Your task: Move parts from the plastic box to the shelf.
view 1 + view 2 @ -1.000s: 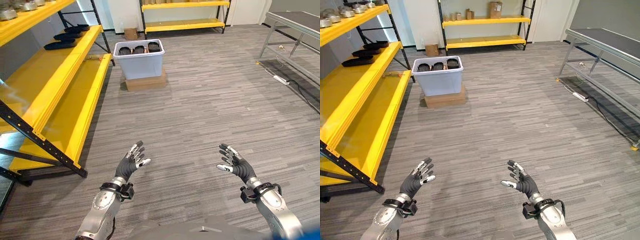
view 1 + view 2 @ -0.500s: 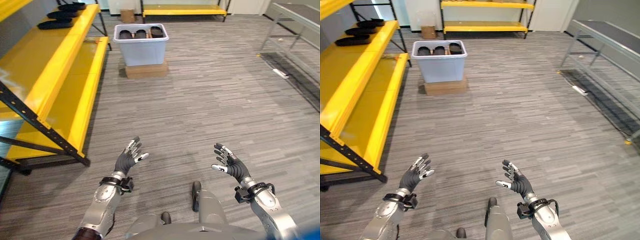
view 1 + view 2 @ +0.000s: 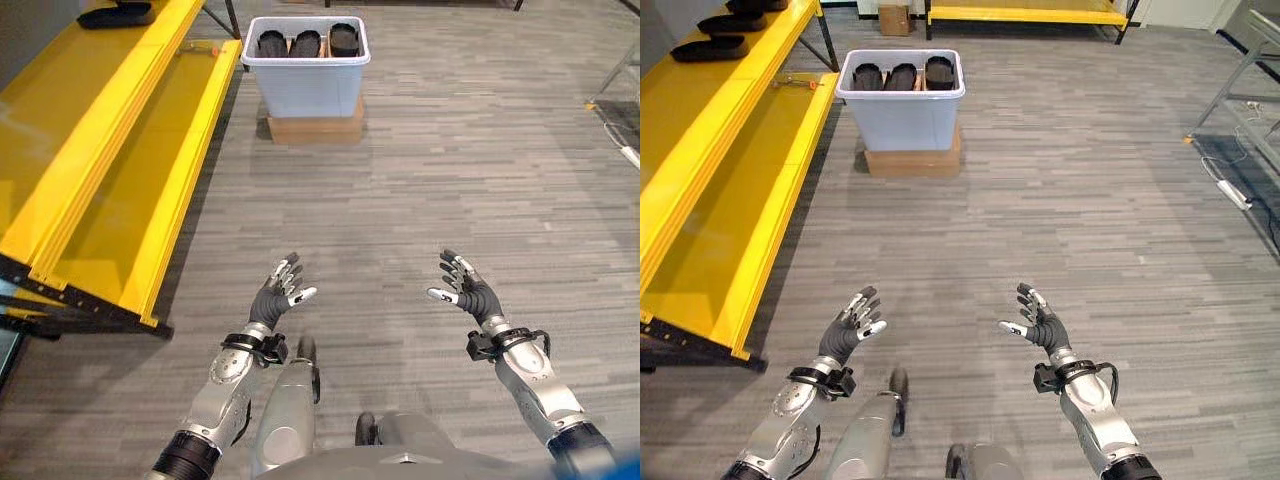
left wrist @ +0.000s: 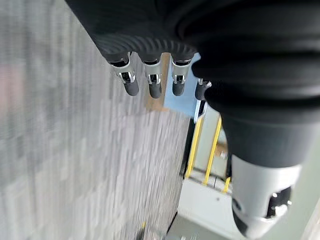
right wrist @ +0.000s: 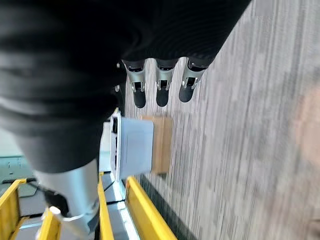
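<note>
Both hands are out in front with nothing in them: left hand [image 3: 277, 297] with fingers spread and relaxed, right hand [image 3: 463, 292] the same, palms turned toward each other above the grey plank floor [image 3: 420, 190]. The plastic box [image 3: 306, 82] sits well ahead and a touch to the left, on a flat cardboard base [image 3: 313, 129], with dark parts [image 3: 305, 43] standing in a row across its top. So the target lies straight forward from the hands, well apart from both, and its long side runs across the line of approach. The left hand looks slightly nearer to it, but there is little in it; I'd say ground must be covered before any reach.

The yellow shelf [image 3: 110, 150] runs along the left side, its length pointing toward the box. The right eye view catches three dark trays [image 3: 710, 46] on its upper level. The right wrist view looks past straight fingers [image 5: 161, 85] to the box's pale wall and the shelf edge beside it.
</note>
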